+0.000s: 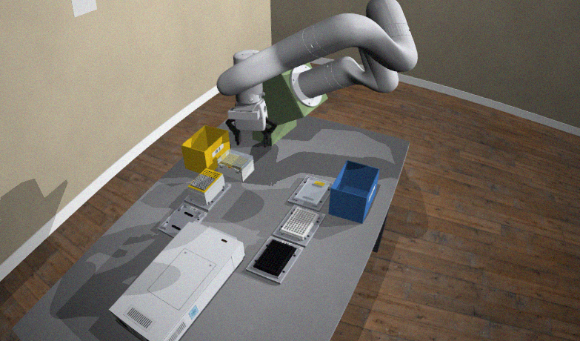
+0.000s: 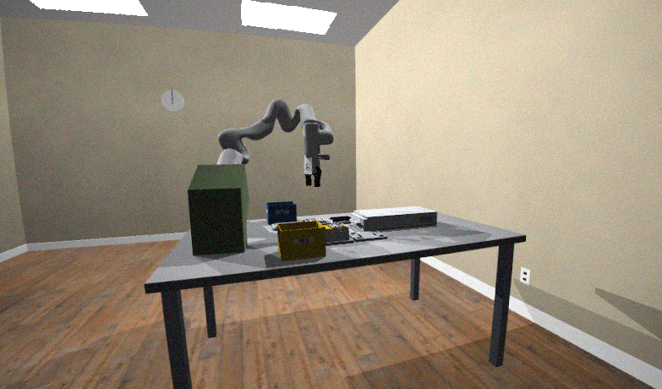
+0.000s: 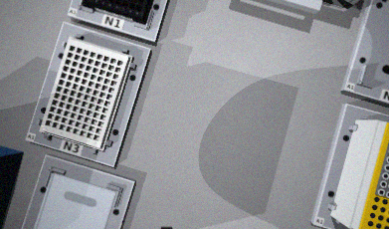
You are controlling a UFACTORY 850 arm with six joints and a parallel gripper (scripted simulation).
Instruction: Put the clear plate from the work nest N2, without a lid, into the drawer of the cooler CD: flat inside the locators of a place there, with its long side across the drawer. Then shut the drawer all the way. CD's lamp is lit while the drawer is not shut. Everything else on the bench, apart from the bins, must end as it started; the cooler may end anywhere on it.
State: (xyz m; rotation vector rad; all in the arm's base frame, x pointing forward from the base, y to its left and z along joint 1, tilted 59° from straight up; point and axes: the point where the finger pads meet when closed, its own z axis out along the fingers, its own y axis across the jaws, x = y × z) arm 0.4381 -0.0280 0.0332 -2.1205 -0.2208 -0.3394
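Observation:
My gripper (image 1: pixel 250 135) (image 2: pixel 312 181) is open and empty, hanging high above the table near the yellow bin. Nest N2 (image 1: pixel 173 224) (image 3: pixel 361 82) is bare, with only its locators and a dark slot showing. I see the clear plate in no view. The cooler CD (image 1: pixel 186 275) (image 2: pixel 393 218) is a long white box at the near left of the table. No drawer sticks out of it, and I cannot make out its lamp.
A yellow bin (image 1: pixel 205 148) (image 2: pixel 302 238), a yellow-topped tip box, a pale box and a green block (image 1: pixel 284 105) stand at the back. A blue bin (image 1: pixel 353 190) stands at the right. Beside it are nests with a translucent piece (image 1: pixel 311 191), a white plate (image 1: pixel 299 222) (image 3: pixel 86 95) and a black plate (image 1: pixel 275 256).

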